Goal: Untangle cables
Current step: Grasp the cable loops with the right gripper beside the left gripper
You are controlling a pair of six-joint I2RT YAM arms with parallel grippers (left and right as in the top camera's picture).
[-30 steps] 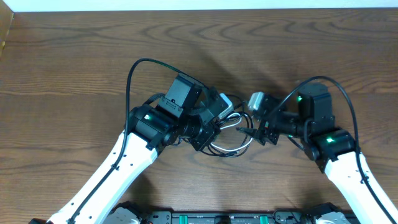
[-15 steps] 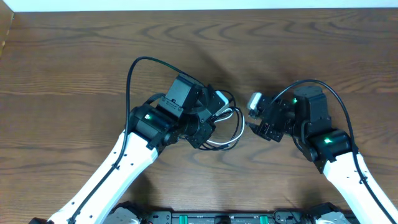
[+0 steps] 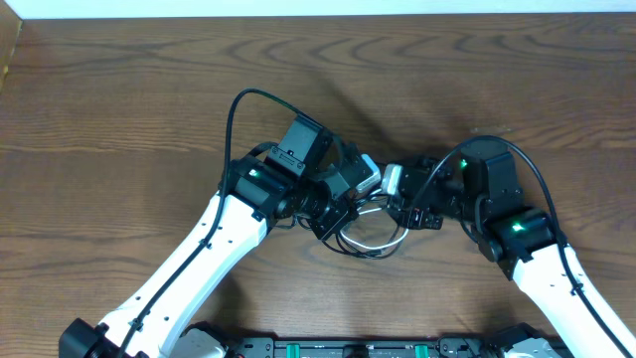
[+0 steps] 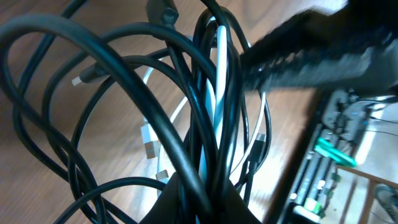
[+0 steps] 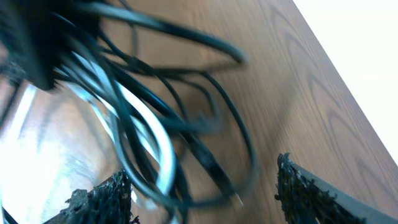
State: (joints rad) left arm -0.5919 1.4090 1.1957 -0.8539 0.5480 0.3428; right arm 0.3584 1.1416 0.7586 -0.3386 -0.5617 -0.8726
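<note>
While left fingers [image 4: 174, 208] pinch the looped black-and-white cables [image 4: 217, 93], right fingers [image 5: 311, 190] seemingly stand spread.

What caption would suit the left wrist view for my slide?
Left gripper clamped on a bundle of black and white cables, loops fanning out against the wooden table.

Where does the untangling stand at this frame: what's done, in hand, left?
Nothing looks done: the black and white cables form one tangled bundle. In hand: the left gripper is shut on that bundle, and the right gripper stands open around some of its loops. Left: pulling every cord free and laying them apart on the table.
</note>
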